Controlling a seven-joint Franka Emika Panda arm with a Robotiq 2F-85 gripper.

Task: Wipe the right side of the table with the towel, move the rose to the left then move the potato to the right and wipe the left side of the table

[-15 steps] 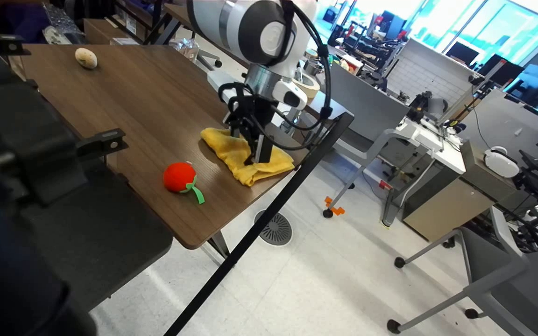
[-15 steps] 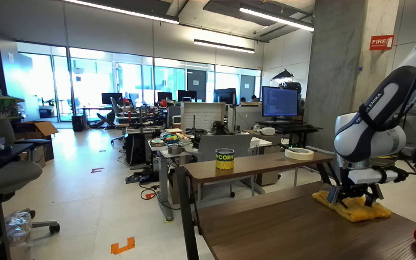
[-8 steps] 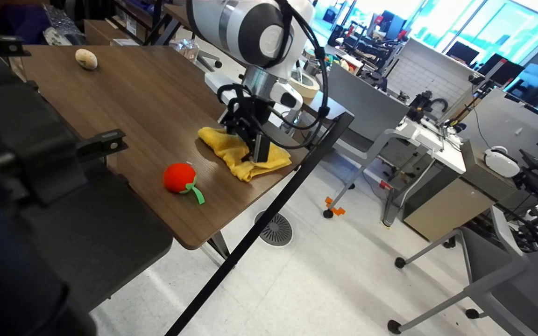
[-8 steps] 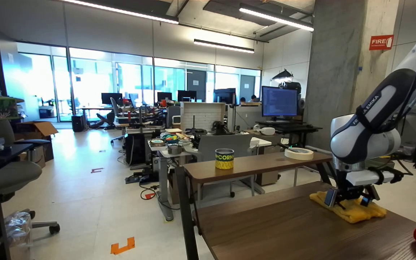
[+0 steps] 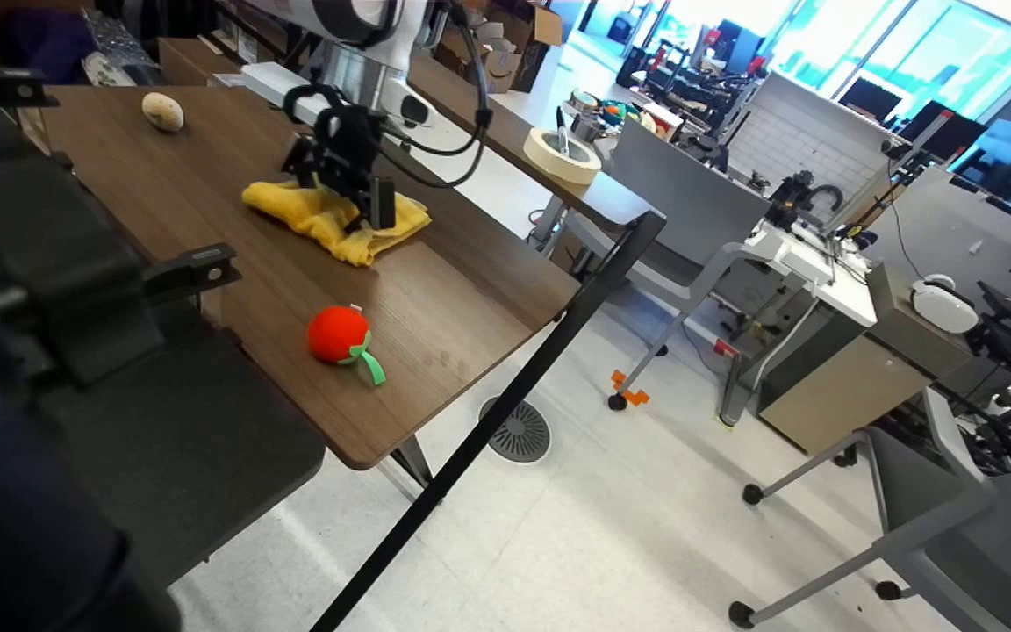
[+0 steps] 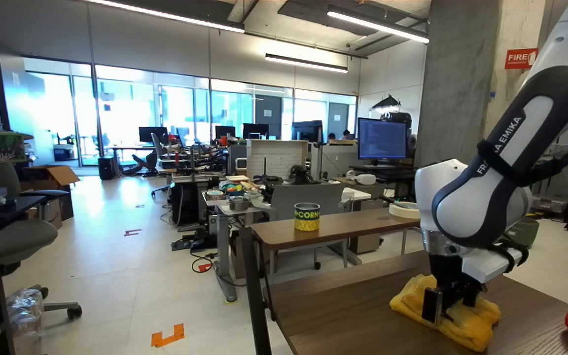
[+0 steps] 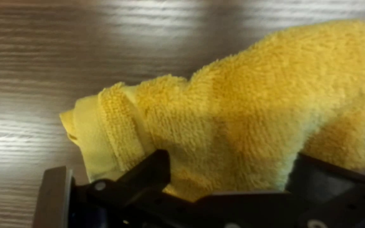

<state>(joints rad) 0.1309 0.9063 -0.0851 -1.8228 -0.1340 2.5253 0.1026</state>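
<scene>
- Where the yellow towel (image 7: 258,91) bunches up on the table (image 5: 462,303), my gripper (image 6: 450,310) is right down at it, my fingers (image 6: 432,305) spread wide with the cloth bulging into the gap between them.
- Seen in the wrist view, the towel shows me its shaggy pile up close, and at one end a smooth hem lies folded over (the wood grain beyond it is lit in pale streaks).
- In an exterior view the towel lies in soft folds partway along the table, lengthwise between the potato (image 5: 162,111) and the rose (image 5: 337,333) and apart from both.
- The rose, caught in both exterior views, rests near a corner of the table; its green stem points toward the short edge.
- The potato, pale and oval, lies toward the opposite end, well apart from my fingers.
- Along a long edge of the table runs a raised shelf (image 6: 353,223), where a can (image 6: 306,217) with yellow lettering and a cream roll of tape (image 6: 405,212) stand well apart.
- Past the short edge I make out a round grate (image 5: 516,429).
</scene>
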